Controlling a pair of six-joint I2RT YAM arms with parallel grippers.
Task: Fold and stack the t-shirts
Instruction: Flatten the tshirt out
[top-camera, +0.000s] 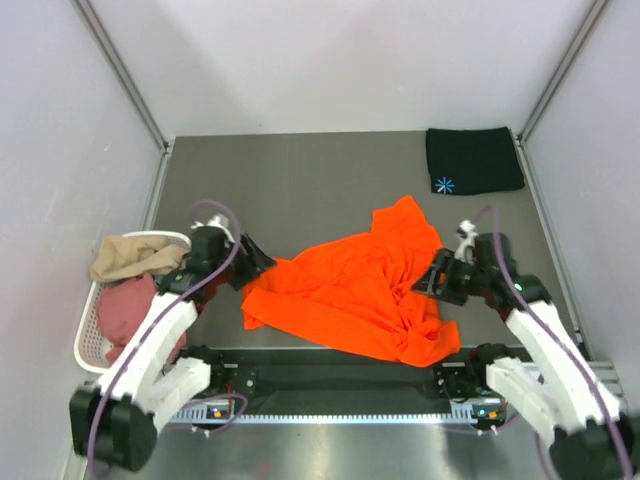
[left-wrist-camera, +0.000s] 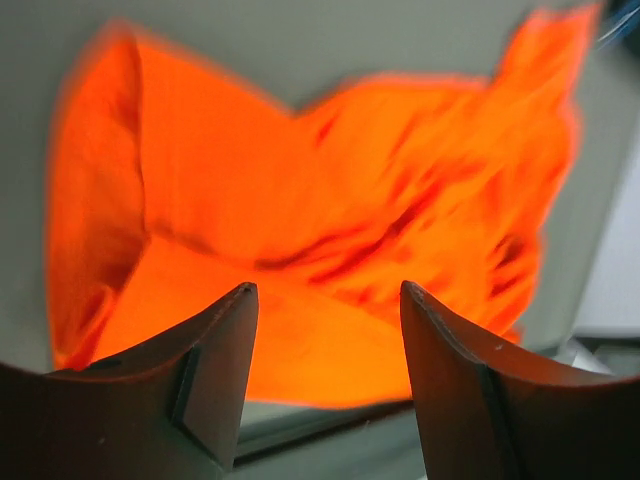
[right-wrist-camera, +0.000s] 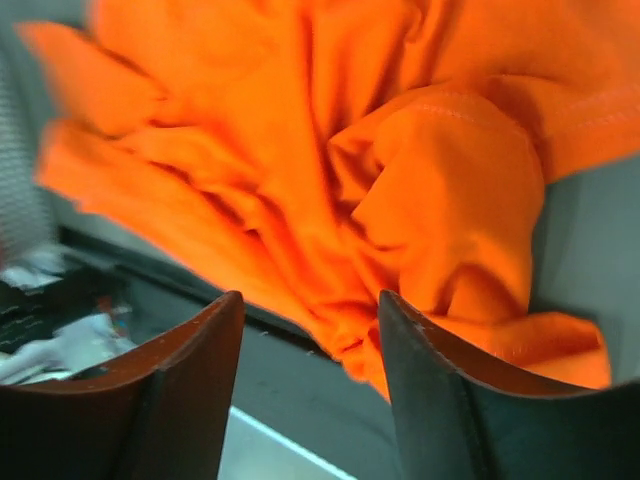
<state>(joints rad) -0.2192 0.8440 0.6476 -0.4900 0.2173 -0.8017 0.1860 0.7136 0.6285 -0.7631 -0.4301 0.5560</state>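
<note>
A bright orange t-shirt (top-camera: 360, 290) lies crumpled and spread in loose wrinkles at the near middle of the grey counter (top-camera: 300, 190), its front edge bunched close to the arms' bases. It is not yet folded.

The left end effector (top-camera: 255, 262) sits just beside the shirt's left edge, and the right end effector (top-camera: 430, 280) sits at its right side. In both wrist views the fingers stand spread with nothing pinched between them; the orange cloth lies just beyond the tips.

In the far right corner, a black t-shirt (top-camera: 473, 160) with a small light-blue starburst lies as a neat folded rectangle, so one shirt looks finished.

At the left edge, a white basket (top-camera: 85, 340) holds a tan t-shirt (top-camera: 135, 257) and a pink t-shirt (top-camera: 125, 310), both heaped and unfolded. By this view, the task is in its early part.
</note>
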